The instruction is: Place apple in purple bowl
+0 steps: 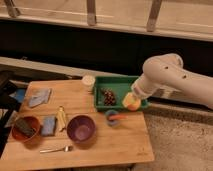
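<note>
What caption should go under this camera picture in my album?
The gripper holds the apple over the green tray's right edge; the purple bowl sits empty on the table.
</note>
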You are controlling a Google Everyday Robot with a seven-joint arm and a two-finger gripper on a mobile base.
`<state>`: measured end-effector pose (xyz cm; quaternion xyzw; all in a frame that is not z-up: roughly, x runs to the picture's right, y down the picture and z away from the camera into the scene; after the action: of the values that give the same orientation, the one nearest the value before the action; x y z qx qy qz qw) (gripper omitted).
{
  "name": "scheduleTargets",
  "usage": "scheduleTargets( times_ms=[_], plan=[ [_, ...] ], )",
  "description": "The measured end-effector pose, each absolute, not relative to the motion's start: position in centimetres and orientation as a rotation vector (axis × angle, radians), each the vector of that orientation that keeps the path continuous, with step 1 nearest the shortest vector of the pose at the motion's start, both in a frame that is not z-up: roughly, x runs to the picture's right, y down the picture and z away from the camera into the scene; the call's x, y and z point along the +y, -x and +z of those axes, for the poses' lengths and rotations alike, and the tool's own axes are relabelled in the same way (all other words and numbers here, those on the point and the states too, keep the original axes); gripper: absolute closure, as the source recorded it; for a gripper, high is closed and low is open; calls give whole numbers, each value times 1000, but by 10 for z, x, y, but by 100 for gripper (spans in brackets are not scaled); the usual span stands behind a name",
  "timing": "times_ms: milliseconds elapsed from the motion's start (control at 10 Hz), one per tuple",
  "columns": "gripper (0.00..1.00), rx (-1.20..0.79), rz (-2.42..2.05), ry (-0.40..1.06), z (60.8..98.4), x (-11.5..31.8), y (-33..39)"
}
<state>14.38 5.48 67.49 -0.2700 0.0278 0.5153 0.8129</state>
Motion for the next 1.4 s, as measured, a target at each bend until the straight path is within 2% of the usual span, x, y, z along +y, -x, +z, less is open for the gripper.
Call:
scheduleTargets(
  times_ms=[500,1100,1400],
  plan=[
    [100,10,1067,604,673,66,-113],
    [100,-119,925,695,662,85,20],
    [100,-168,864,786,673,107,77]
  ],
)
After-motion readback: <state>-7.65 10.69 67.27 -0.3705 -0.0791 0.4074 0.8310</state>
